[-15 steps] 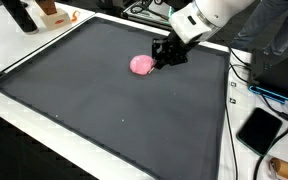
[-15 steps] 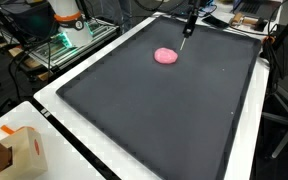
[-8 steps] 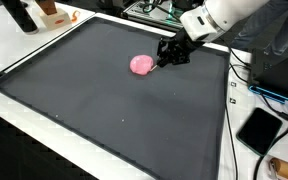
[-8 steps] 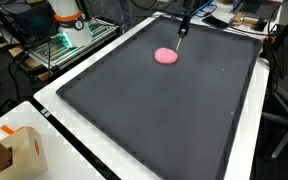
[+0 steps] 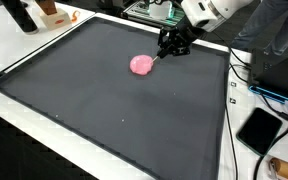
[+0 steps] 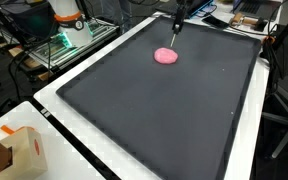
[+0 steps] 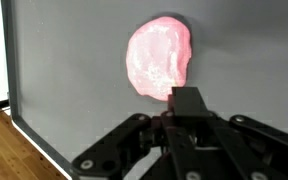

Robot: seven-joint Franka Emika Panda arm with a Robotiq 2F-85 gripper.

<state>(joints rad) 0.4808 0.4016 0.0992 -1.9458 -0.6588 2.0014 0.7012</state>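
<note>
Pink blob [image 5: 141,65] unmoved on mat [image 5: 94,110]; claw [image 5: 165,52], apparently clenched on a thin rod, has lifted slightly.

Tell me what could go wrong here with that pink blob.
The pincer hangs close to the blob, jaws seemingly shut on a thin rod; lowered like that, it may squash or shove it instead of gripping. The blob looks soft, so it might stick to the fingers. It lies well in from the edges of the mat, but a push could slide it away.
</note>
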